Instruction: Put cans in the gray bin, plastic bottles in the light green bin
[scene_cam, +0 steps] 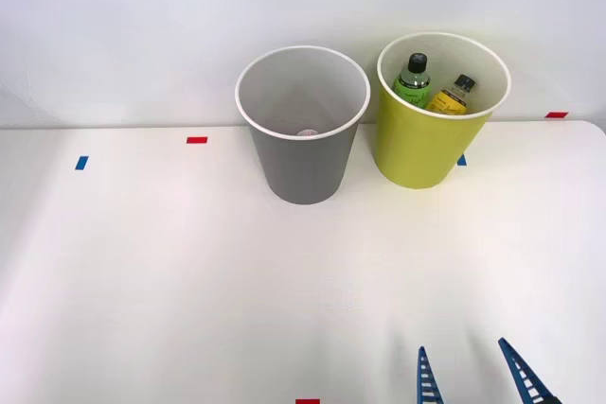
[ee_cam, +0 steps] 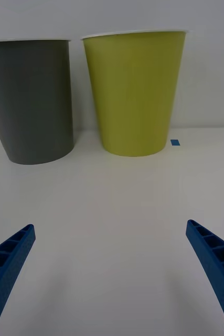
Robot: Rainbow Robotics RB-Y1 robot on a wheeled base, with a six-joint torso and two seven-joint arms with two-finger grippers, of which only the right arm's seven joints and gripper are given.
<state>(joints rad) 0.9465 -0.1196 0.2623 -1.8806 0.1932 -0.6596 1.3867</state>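
The gray bin (scene_cam: pixel 303 163) (ee_cam: pixel 33 105) stands upright at the back middle of the table; a pale round can top (scene_cam: pixel 306 133) shows deep inside it. To its right stands the light green bin (scene_cam: pixel 426 144) (ee_cam: pixel 135 94), holding two plastic bottles: a green-labelled one (scene_cam: pixel 413 79) and a yellow-labelled one (scene_cam: pixel 453 96), both with black caps. My right gripper (scene_cam: pixel 470 374) (ee_cam: pixel 110 262) hovers open near the table's front edge, well short of both bins, with nothing between its blue fingers.
Small tape marks dot the white table: blue (scene_cam: pixel 81 163) and red (scene_cam: pixel 196 140) at the left, red (scene_cam: pixel 557 114) at the far right, blue (ee_cam: pixel 175 142) beside the green bin, red (scene_cam: pixel 307 401) at the front edge. A white wall rises behind.
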